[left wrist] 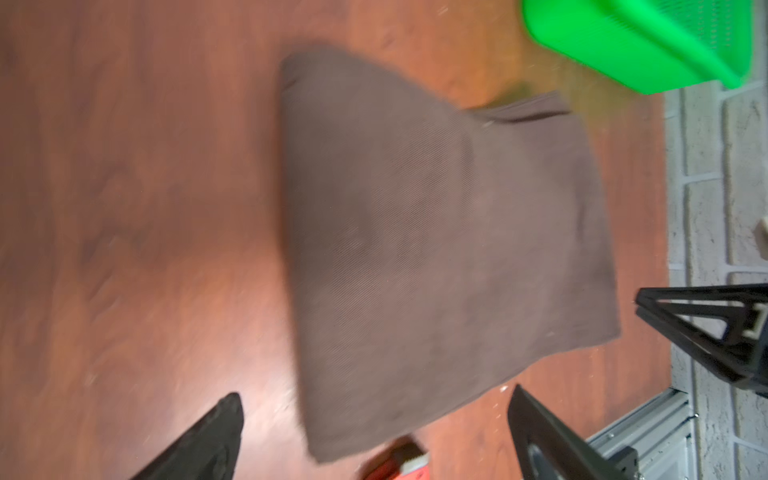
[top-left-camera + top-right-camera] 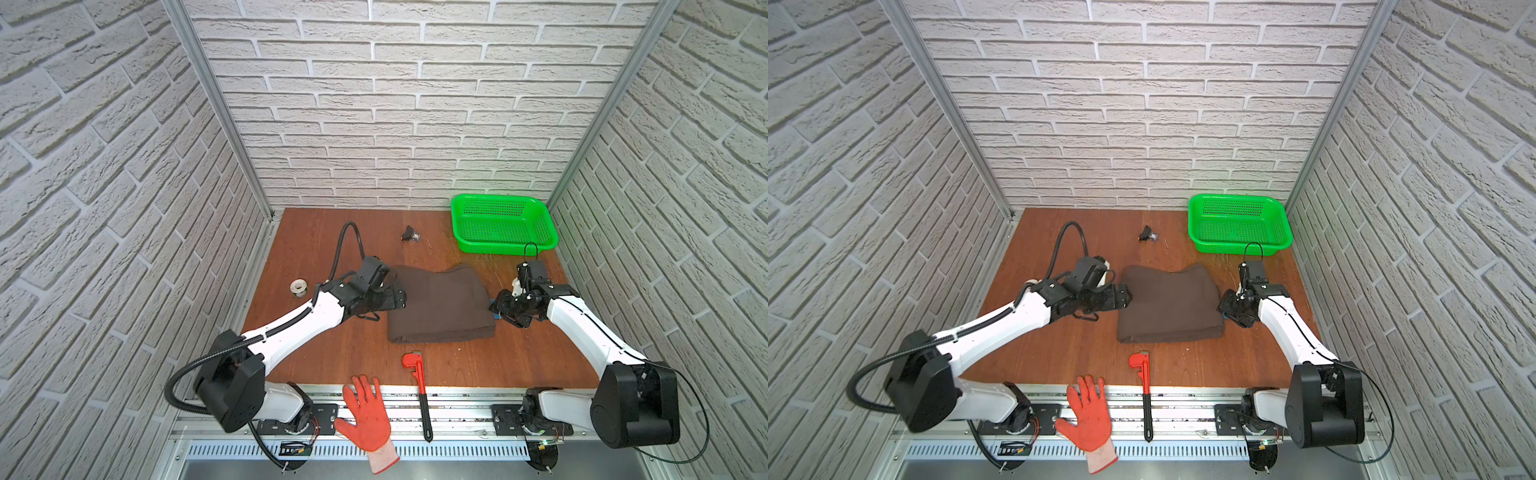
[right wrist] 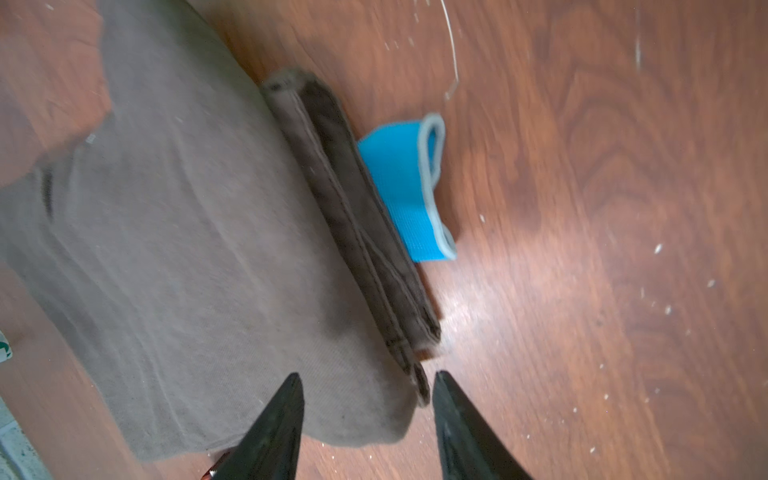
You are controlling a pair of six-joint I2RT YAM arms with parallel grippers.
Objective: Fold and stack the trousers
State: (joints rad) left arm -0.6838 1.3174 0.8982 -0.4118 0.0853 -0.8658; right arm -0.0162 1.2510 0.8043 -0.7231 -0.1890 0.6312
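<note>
Left hand stands released, fingers spread wide, at the left edge of the trousers. We see the right hand parted and empty at their right edge. The trousers lie folded mid-bench.

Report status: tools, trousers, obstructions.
Left tool open, right tool open, flanking trousers. Trousers folded on table. Blue cuff sticks out beneath edge by right tool.
</note>
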